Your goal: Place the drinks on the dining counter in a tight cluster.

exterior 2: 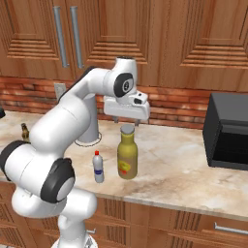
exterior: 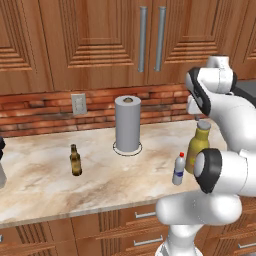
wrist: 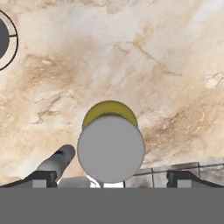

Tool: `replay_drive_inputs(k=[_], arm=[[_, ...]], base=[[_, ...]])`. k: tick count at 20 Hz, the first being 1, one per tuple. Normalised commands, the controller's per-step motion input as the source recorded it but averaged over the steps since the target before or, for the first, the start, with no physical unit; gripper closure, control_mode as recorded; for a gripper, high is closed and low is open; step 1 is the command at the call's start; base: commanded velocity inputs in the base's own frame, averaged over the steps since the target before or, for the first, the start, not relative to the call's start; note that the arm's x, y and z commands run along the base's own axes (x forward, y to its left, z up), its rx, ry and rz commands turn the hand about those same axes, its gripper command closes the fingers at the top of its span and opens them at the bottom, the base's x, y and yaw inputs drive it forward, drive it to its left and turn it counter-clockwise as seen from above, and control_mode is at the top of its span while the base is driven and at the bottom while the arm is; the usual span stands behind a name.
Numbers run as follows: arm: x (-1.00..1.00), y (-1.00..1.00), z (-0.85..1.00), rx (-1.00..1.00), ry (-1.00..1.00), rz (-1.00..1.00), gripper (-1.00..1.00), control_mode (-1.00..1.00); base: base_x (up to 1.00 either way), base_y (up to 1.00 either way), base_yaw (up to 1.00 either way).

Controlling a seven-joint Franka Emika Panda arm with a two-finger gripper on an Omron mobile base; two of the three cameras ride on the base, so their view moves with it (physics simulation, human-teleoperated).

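Start at the left of the beige marble-topped bench [exterior: 45, 185]: you have the slim brown glass bottle [exterior: 75, 160] standing upright there, well apart from everything else, so it is the outlier that any cluster will have to take in. Next along, toward the brick wall, stands the grey paper-towel roll on its round base [exterior: 127, 125]; it is not one of the drinks and sits clear of them.

Moving right, the small clear bottle with the red cap and blue label [exterior: 179, 169] stands upright near the front edge, just beside the big olive-yellow bottle with the grey cap and red-yellow label [exterior 2: 127, 155]. Those two are already close neighbours, though a gap shows between them.

Your gripper [exterior 2: 128, 121] hangs directly over the big bottle's cap, fingers spread wide with nothing between them. The hand view looks straight down on the cap, with a finger tip standing off to either side of it. That reads as alignment for a top-down grasp at the neck, not yet made.

At the far right, a black box-shaped appliance [exterior 2: 227, 131] sits on the bench, well clear.
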Motion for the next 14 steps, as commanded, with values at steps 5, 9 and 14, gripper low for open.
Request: replay_drive_inputs(k=[5,9,14], arm=[[-0.03,0.00,-0.04,0.00,0.00,0.00,-1.00,-1.00],[-0.09,0.00,-0.15,0.03,0.00,0.00,-1.00,-1.00],[0.00,0.00,-0.24,0.04,-0.05,0.00,-1.00,-1.00]], base=[[0.00,0.00,0.00],[0.00,0.00,0.00],[0.00,0.00,0.00]])
